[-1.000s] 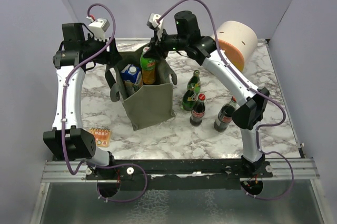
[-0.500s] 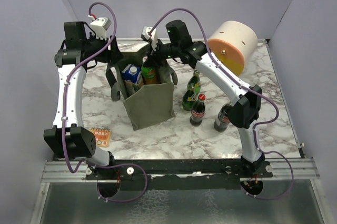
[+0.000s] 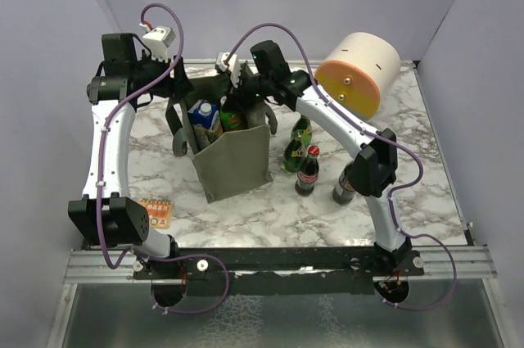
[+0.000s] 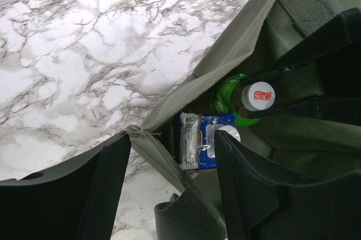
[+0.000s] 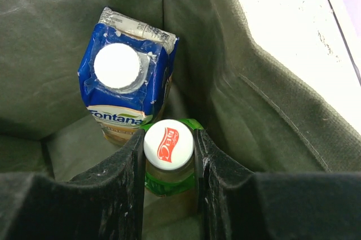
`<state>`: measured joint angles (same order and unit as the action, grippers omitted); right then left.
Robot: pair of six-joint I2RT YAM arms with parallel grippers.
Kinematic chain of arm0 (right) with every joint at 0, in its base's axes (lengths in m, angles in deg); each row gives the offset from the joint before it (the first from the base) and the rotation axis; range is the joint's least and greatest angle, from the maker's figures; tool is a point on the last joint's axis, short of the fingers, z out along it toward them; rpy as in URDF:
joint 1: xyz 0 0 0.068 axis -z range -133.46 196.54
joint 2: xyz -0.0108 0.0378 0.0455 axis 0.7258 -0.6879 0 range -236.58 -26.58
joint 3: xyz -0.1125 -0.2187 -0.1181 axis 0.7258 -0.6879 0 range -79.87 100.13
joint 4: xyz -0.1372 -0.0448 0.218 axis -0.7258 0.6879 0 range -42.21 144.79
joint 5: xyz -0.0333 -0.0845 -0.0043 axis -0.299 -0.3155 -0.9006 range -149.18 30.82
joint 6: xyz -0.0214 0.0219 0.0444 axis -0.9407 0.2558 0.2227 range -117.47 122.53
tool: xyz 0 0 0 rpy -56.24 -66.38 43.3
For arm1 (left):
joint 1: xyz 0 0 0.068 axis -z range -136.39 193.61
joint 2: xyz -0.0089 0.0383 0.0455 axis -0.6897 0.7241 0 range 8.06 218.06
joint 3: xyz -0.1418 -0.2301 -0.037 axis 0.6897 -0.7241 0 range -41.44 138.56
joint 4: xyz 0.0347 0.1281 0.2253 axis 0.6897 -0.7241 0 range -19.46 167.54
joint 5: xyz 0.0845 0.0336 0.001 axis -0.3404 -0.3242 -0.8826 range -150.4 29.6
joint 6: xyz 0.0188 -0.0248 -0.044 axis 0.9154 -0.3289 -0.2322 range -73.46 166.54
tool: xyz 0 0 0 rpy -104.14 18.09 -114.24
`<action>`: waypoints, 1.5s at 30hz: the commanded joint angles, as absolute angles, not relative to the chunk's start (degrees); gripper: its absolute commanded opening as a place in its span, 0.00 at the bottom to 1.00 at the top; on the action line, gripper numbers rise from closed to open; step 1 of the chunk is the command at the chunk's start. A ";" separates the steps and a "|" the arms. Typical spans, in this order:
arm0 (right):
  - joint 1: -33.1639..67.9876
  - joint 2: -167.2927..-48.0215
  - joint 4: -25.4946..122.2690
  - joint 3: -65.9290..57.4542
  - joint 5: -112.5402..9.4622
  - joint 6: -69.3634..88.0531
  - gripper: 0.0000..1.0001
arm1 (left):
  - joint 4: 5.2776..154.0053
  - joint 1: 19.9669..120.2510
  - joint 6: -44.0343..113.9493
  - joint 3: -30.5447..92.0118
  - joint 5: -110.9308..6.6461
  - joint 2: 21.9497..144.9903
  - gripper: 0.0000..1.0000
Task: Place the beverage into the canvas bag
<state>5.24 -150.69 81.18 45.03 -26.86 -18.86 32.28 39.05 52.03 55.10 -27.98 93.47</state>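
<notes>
1. The beverage (image 5: 168, 145), a green bottle with a white cap and red logo, is upright inside the canvas bag (image 3: 237, 160). The cap sits well below the rim in the right wrist view.
2. The right hand (image 5: 169, 138) is clamped on the bottle neck just under the cap, one finger on each side, so the bottle is pinched.
3. The left hand (image 4: 172, 144) is spread, with the bag's rim corner running between the fingers. No pinch on the fabric can be confirmed.
4. Key relation: the bottle hangs straight below the right hand with its long axis vertical, in line with the bag's depth. Whether the base is on the bag floor cannot be told.
5. A blue carton (image 5: 121, 90) is seen just beside the bottle, toward the upper left of the right wrist view.
6. Placement is judged nearly done, with release and a straight lift-out left.
7. Risks: the bottle may tip onto the carton if released above the floor, and fingers may snag the fabric.
</notes>
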 commanded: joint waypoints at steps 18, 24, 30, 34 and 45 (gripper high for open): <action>4.93 -151.23 75.59 40.05 -31.64 -22.34 0.35 | 33.18 39.92 52.59 55.59 -27.00 91.93 0.63; 4.80 -150.81 75.93 41.59 -31.84 -22.24 0.47 | 33.24 40.01 52.78 55.51 -27.18 91.81 0.63; 4.79 -150.44 76.83 41.98 -32.11 -22.75 0.56 | 33.20 40.10 52.88 55.67 -27.27 91.71 0.64; 4.79 -150.11 77.81 43.61 -32.22 -23.00 0.62 | 33.33 40.11 52.77 56.01 -27.27 91.76 0.64; 4.78 -144.94 79.56 47.55 -29.78 -20.81 0.65 | 33.20 40.16 53.48 55.81 -28.00 91.55 0.63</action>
<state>4.80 -150.28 78.27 44.75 -30.25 -22.14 32.46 39.99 52.62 55.10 -28.00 93.47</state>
